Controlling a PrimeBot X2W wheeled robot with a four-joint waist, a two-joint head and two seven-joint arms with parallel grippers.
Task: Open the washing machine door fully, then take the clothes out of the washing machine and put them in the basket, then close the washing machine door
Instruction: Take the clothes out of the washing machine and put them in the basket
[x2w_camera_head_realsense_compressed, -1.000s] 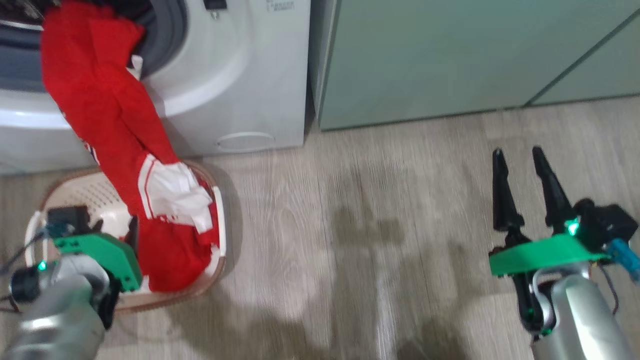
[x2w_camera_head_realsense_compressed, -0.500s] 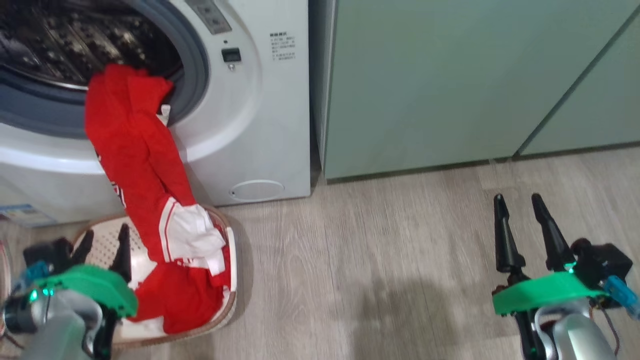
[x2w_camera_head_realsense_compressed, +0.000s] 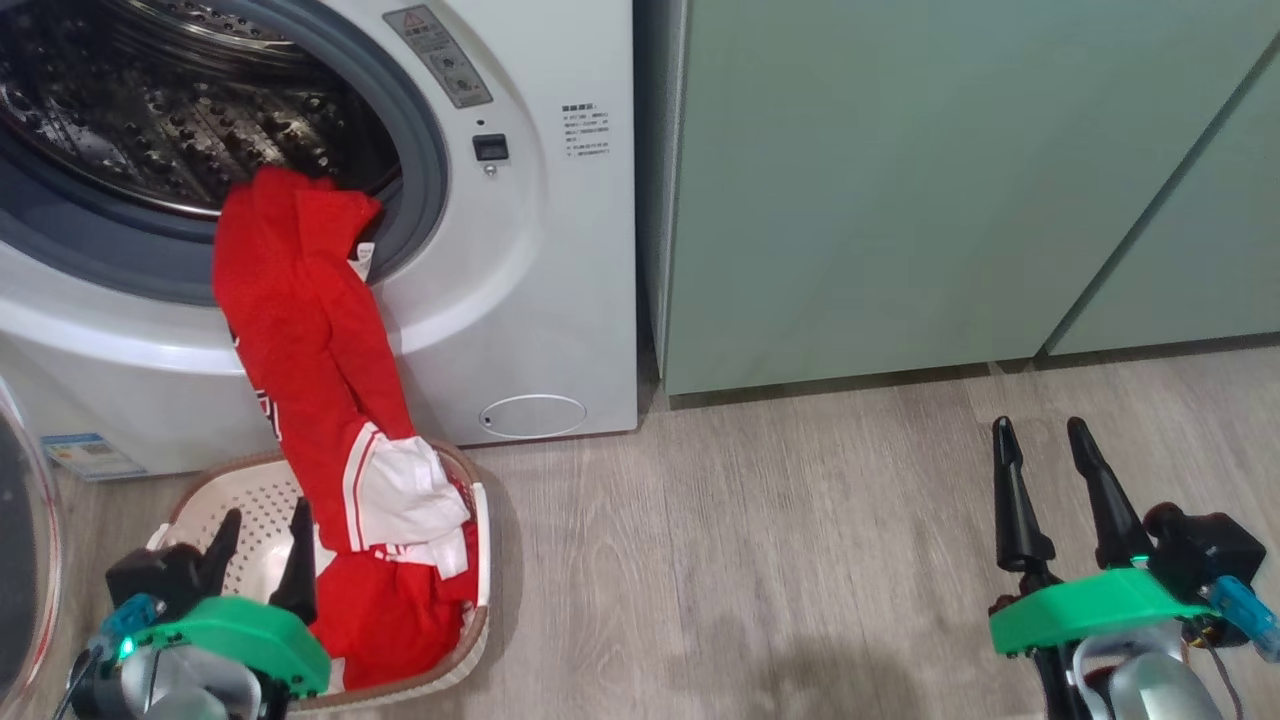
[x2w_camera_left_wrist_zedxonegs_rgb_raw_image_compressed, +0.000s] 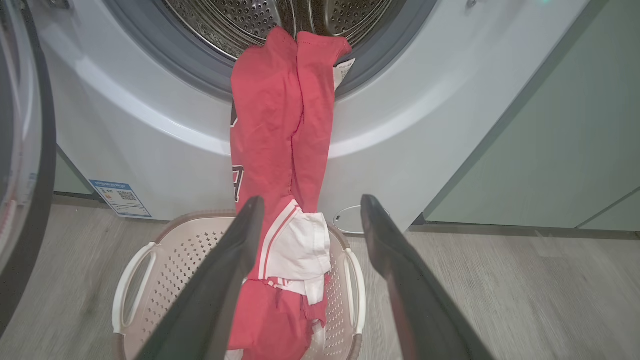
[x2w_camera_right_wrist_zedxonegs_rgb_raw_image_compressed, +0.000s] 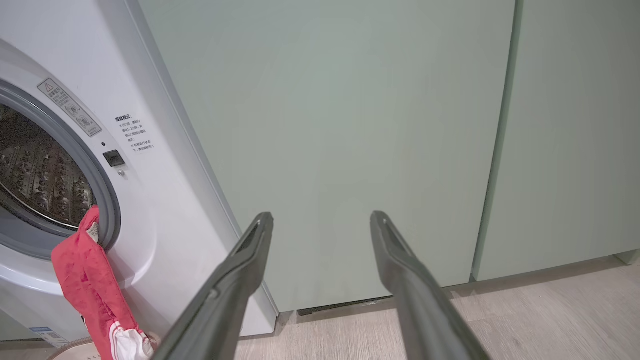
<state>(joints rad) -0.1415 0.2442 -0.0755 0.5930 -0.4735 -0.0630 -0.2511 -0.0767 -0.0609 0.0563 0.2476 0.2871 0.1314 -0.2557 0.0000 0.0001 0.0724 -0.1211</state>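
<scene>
Item, the clothes (x2w_camera_head_realsense_compressed: 320, 400): we log a red length draped out of the washing machine (x2w_camera_head_realsense_compressed: 540, 250), over its grey ring (x2w_camera_head_realsense_compressed: 425, 190) and down into the basket (x2w_camera_head_realsense_compressed: 255, 500). Our left gripper (x2w_camera_head_realsense_compressed: 267, 512) hangs by the basket, our right gripper (x2w_camera_head_realsense_compressed: 1038, 428) well apart over the floor (x2w_camera_head_realsense_compressed: 750, 520), both with jaws spread and empty. Risk, we judge: swinging the washing machine door (x2w_camera_left_wrist_zedxonegs_rgb_raw_image_compressed: 45, 150) shut now would pinch the cloth, and a low tug could tip the basket.

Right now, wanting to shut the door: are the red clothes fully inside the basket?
No, the red clothes hang over the grey ring of the washing machine, lower end in the basket.
</scene>
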